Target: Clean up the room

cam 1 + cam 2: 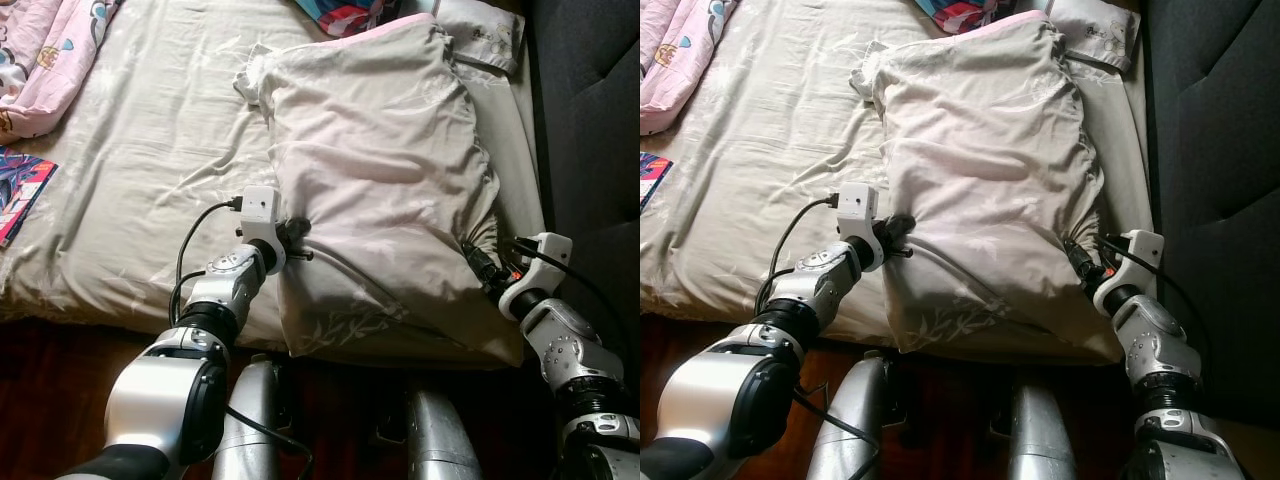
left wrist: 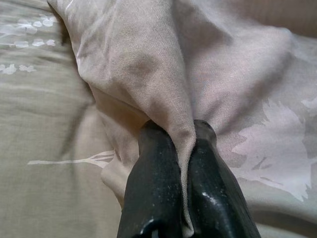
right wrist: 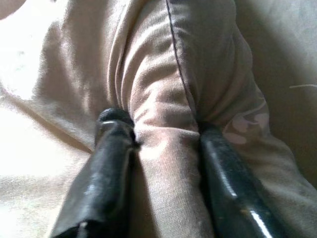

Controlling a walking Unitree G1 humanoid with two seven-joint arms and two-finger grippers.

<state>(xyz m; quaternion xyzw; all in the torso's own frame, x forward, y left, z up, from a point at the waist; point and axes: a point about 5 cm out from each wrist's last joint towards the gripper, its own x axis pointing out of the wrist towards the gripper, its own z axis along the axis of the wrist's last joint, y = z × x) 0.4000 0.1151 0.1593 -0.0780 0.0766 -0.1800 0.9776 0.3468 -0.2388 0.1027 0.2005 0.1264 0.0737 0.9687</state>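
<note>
A large beige pillow (image 1: 380,170) with a pale leaf print lies on the bed, reaching from the front edge towards the headboard side. My left gripper (image 1: 296,238) pinches its left edge; in the left wrist view the black fingers (image 2: 153,193) are shut on a fold of the pillow cover (image 2: 163,99). My right gripper (image 1: 482,262) holds the right edge of the pillow. In the right wrist view its fingers (image 3: 109,163) clamp a thick ridge of the pillow fabric (image 3: 163,148).
The bed sheet (image 1: 130,150) is beige and wrinkled. A pink blanket (image 1: 40,50) lies at the far left, a colourful book (image 1: 20,195) at the left edge, a small pillow (image 1: 485,35) at the far right. A dark upholstered headboard (image 1: 590,120) stands on the right.
</note>
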